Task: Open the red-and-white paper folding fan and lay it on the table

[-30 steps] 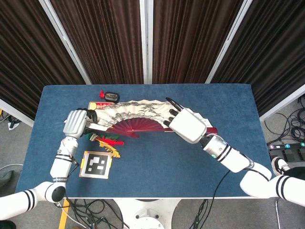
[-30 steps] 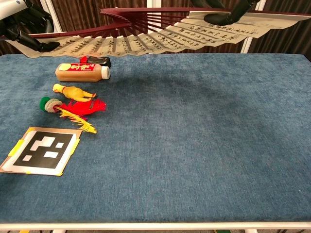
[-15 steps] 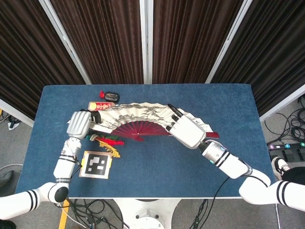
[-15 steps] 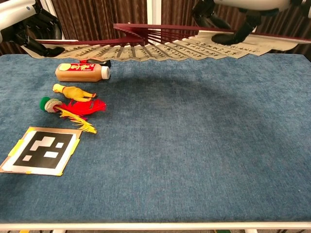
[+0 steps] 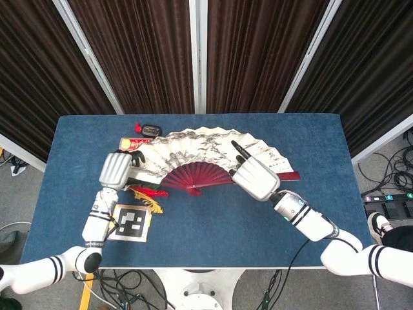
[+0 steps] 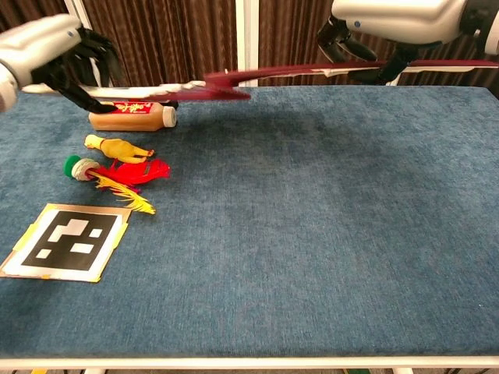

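Note:
The red-and-white folding fan [image 5: 197,147] is spread wide, with red ribs [image 5: 201,174] meeting at a pivot near the table's middle. The chest view shows the fan [image 6: 234,80] edge-on, held roughly level just above the blue table [image 6: 296,234]. My left hand [image 5: 116,169] grips its left end, fingers curled around the edge [image 6: 66,66]. On the right half of the fan, my right hand [image 5: 255,178] holds the paper and ribs between its fingers [image 6: 390,27].
A brown bottle [image 6: 131,115] lies under the fan's left end, with a small black object [image 5: 151,130] behind it. A yellow rubber chicken [image 6: 117,146], a red feathered toy [image 6: 117,173] and a black-and-white marker card [image 6: 69,240] lie at the left front.
Both hands have come down and toward me with the fan. Its face, seen from below before in the chest view, has tipped level and now shows edge-on.

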You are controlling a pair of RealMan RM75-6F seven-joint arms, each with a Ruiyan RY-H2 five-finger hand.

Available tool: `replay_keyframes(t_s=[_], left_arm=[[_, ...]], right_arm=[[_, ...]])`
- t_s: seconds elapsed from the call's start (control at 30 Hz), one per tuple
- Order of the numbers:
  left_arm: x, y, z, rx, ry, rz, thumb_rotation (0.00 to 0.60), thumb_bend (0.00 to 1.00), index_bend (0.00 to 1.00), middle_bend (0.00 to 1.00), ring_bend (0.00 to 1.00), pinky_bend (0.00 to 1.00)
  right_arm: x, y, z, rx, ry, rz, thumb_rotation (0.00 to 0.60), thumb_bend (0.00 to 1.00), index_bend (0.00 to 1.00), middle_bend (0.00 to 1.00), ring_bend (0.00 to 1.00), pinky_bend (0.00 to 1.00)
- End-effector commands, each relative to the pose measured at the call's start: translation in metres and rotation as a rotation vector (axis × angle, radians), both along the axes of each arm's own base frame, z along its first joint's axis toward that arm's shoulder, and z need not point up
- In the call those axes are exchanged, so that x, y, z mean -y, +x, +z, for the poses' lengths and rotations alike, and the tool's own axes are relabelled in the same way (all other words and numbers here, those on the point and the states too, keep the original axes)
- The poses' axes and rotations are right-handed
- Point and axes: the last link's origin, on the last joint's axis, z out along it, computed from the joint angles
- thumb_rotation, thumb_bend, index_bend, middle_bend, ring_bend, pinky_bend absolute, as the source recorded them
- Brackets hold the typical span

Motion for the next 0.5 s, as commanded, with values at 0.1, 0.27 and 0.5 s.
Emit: replay_keyframes(t_s=[0.1,0.27,0.5], left_arm=[[-0.001,0.004,-0.014,-0.069,-0.032,-0.022,0.6,0.12,0.28,0.42,0.34,0.37],[-0.002,0.005,-0.02,-0.105,-0.05,-0.014,0.6,0.08,0.17,0.27,0.21,0.31],[-0.001,0.0,-0.013,-0.117,-0.022,-0.008,0.6,0.08,0.15,0.26,0.21,0.31]], right_arm=[[0.001,-0.009,-0.009,-0.019,-0.021,0.016,0.6,0.93,0.92,0.76,0.39,0.0],[-0.002,-0.02,-0.017,-0.034,-0.015,0.015,0.6,0.93,0.91,0.76,0.39,0.0],[-0.021,-0.043,-0.026,-0.076,-0.008,0.009,0.6,0.92,0.88,0.76,0.37,0.0]])
